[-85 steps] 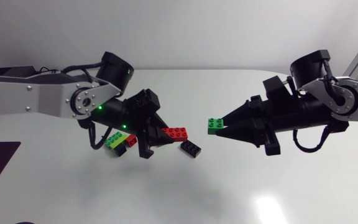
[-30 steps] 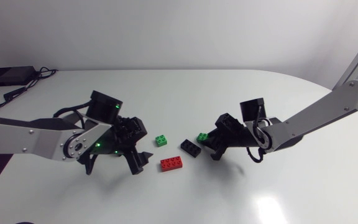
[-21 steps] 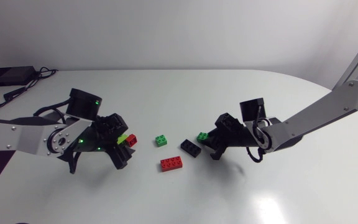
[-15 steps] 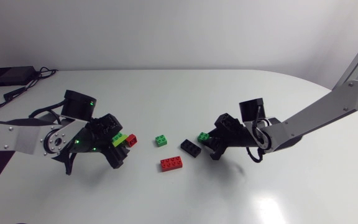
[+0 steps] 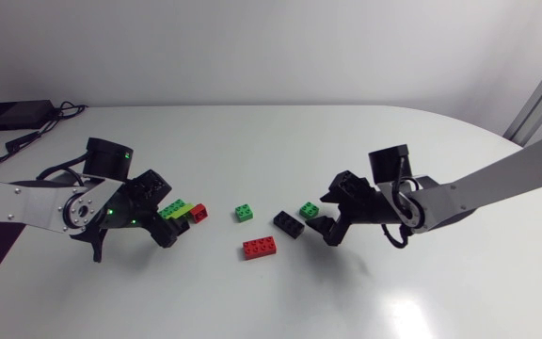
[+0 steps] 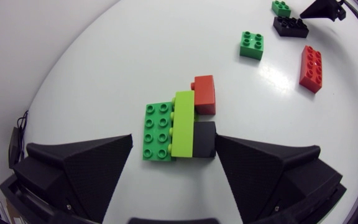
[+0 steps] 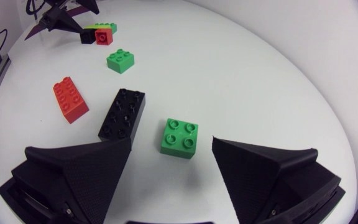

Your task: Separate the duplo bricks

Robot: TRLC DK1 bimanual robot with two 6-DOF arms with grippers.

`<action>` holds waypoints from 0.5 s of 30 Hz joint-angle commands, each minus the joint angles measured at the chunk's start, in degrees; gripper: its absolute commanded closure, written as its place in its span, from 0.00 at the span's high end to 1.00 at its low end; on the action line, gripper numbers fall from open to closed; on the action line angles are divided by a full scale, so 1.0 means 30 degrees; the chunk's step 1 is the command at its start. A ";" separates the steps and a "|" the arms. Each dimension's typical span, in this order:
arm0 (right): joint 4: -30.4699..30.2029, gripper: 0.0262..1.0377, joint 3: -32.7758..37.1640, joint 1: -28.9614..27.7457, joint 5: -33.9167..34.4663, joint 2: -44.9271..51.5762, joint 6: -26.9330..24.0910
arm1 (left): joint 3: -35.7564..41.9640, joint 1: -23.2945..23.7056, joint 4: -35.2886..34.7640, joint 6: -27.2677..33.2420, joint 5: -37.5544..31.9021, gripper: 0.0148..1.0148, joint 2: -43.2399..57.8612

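Your left end effector (image 6: pixel 174 146) was released, the joined brick cluster (image 6: pixel 179 124) lying on the worktop (image 6: pixel 104 74) between its fingers. Your right end effector (image 7: pixel 171 142) was released, a green square brick (image 7: pixel 179 138) just ahead, a black brick (image 7: pixel 123 114) and a red brick (image 7: pixel 71 99) beyond.

The left arm (image 5: pixel 26 202) is built of silver-grey links with black joints. Small green lights (image 5: pixel 120 153) glow on its wrist housing, and a thin black cable (image 5: pixel 64 169) loops alongside. The right arm (image 5: pixel 497 179) matches it. The left hand (image 5: pixel 166 221) and the right hand (image 5: pixel 328 218) are matte black, each with two broad wedge-shaped fingers (image 6: pixel 79 171).
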 commanded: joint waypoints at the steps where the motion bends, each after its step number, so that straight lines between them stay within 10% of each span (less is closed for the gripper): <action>1: -0.0601 0.93 -0.0358 -0.0108 0.0201 -0.1087 -0.0384 | -0.0368 0.0190 0.0174 -0.0741 -0.0116 0.90 0.0405; 15: -0.2359 0.93 -0.0798 0.0565 0.0524 -0.3460 -0.0267 | 0.0189 -0.0835 -0.0968 -0.1943 -0.0058 0.93 0.1050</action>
